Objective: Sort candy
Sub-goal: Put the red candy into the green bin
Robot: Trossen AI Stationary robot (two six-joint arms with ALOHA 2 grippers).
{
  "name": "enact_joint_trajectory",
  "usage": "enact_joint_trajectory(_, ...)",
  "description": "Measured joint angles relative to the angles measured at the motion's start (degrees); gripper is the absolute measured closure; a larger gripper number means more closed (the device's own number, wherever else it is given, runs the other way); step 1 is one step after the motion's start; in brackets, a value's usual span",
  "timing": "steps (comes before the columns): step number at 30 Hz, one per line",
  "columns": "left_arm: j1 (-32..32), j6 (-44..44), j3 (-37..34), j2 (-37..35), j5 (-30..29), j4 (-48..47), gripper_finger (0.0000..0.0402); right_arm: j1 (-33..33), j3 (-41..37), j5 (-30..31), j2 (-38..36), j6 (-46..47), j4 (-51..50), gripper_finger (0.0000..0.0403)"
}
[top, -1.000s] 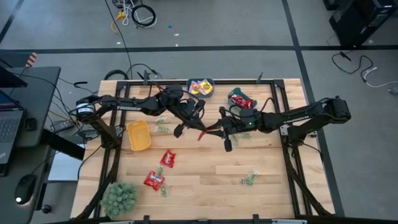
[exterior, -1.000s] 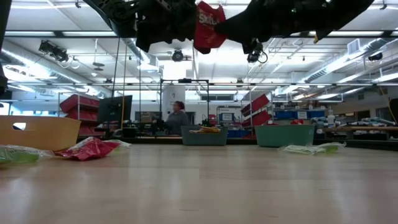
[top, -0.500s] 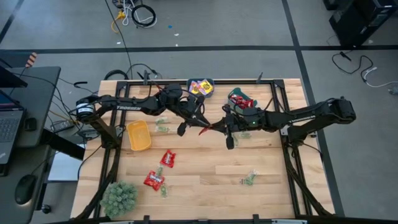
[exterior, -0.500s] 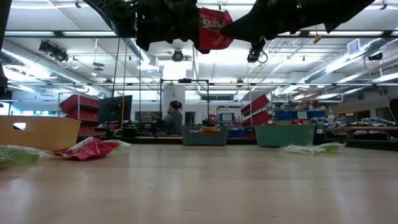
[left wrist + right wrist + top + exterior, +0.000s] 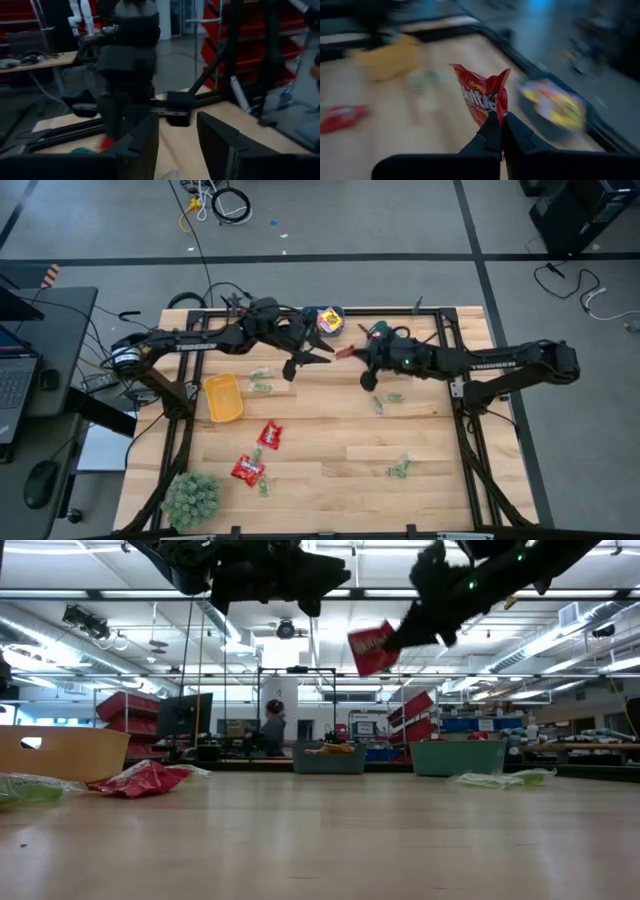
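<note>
Crinkled red packet (image 5: 484,95), pinched by right hand (image 5: 501,131)

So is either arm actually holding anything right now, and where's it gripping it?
Yes: the right gripper pinches the red packet by its bottom edge. The left gripper is open, holding nothing.

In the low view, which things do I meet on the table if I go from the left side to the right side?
Yellow bin → red candy packets → grey bin → teal bin → pale green candy pieces.
</note>
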Motion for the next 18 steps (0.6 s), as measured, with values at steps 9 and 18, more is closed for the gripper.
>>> enact_joint_trajectory(9,-2.44,11.0,0.0,-2.71,-8.41,-15.61,0.031,-10.91,-2.95,7.75,0.29,8.7,-8.34,0.0403)
enact_joint_trajectory(18,-6.81,16.79,-0.02,-2.93,-15.78,-23.39,0.0351,-12.41,-10.4,14.01,0.29,13.22,-5.32,0.0403)
